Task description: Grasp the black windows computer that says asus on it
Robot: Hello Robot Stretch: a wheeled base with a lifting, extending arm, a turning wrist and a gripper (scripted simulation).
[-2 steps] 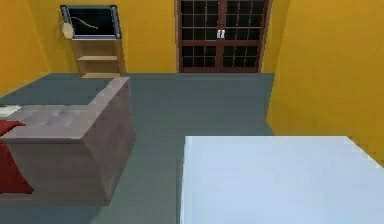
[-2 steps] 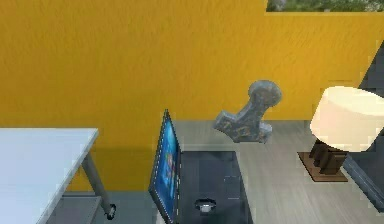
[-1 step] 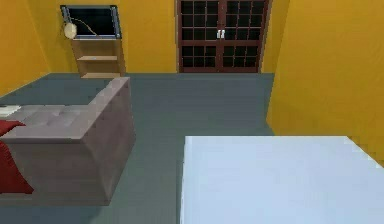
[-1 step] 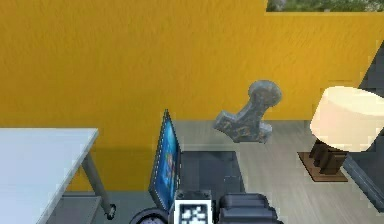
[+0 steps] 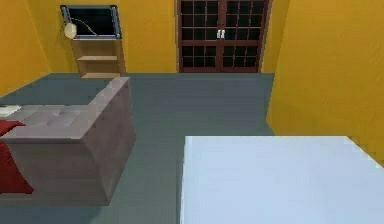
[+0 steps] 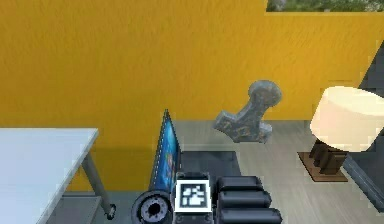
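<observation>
In the arm side view the arm lies low along the bottom edge, a dark, ribbed, blocky bar. One white marker square with black marks sits at its end. Left of that is the gripper, seen as a dark round body. Its far end cannot be made out, so I cannot tell whether the claw is spread or pressed together, or whether it holds anything.

From left to right there is one white table, smooth and flat on a thin pale leg. Next comes one laptop, just behind the gripper. It is black and thin, its lid upright and seen almost edge-on with a blue screen, and its dark base lies flat on the pale grey surface. Then come one grey statue with a rough, stony look and one lamp with a smooth cream drum shade on a dark brown base. A plain orange wall stands behind them.

The forward view shows one red throw draped over one boxy grey-brown sofa. Farther back is one wooden shelf topped by a dark screen, then one dark double door with small panes. A white table lies at the lower right.
</observation>
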